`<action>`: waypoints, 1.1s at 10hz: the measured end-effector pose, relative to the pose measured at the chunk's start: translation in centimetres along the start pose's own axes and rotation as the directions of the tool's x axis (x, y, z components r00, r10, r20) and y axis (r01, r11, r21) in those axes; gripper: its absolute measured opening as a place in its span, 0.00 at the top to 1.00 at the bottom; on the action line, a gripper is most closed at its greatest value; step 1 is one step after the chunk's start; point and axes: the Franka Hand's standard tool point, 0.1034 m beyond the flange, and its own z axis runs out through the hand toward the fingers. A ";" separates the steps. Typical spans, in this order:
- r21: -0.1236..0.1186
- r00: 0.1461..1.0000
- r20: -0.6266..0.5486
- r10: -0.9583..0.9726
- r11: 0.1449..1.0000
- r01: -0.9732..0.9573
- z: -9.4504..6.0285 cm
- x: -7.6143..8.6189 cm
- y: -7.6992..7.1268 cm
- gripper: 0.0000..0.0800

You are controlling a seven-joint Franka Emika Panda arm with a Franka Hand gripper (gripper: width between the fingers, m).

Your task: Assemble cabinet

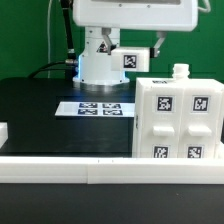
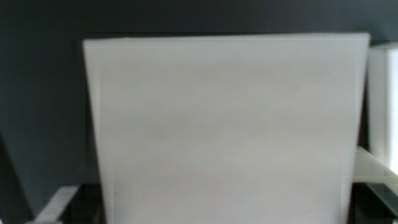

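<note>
Standing upright on black tabletop (image 1: 40,100), at exterior view's right: large white boxy plastic cabinet body (image 1: 178,118). Four black-and-white square tags on facing side, small knob on top. Flat white marker board (image 1: 95,107) lies near table centre, apart from cabinet body. White robot arm (image 1: 128,14) overhangs from behind. Long white rail (image 1: 100,170) borders table front edge. Wrist view: plain white flat surface (image 2: 222,130) fills most of frame, identity unclear. State of gripper: fingers not distinguishable, so opening and hold cannot be determined.

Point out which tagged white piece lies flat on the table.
The marker board, a thin sheet with its tags facing up; the cabinet stands as a tall box.
</note>
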 end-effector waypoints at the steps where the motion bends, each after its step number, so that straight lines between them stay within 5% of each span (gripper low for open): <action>1: -0.006 1.000 0.016 0.015 1.000 -0.015 -1.2 0.9 -1.5 0.29; 8: -0.005 1.000 0.006 -0.012 1.000 0.012 -0.7 1.0 -1.4 0.29; 11: -0.003 0.999 -0.007 -0.036 0.999 0.036 -2.3 3.6 -3.8 0.29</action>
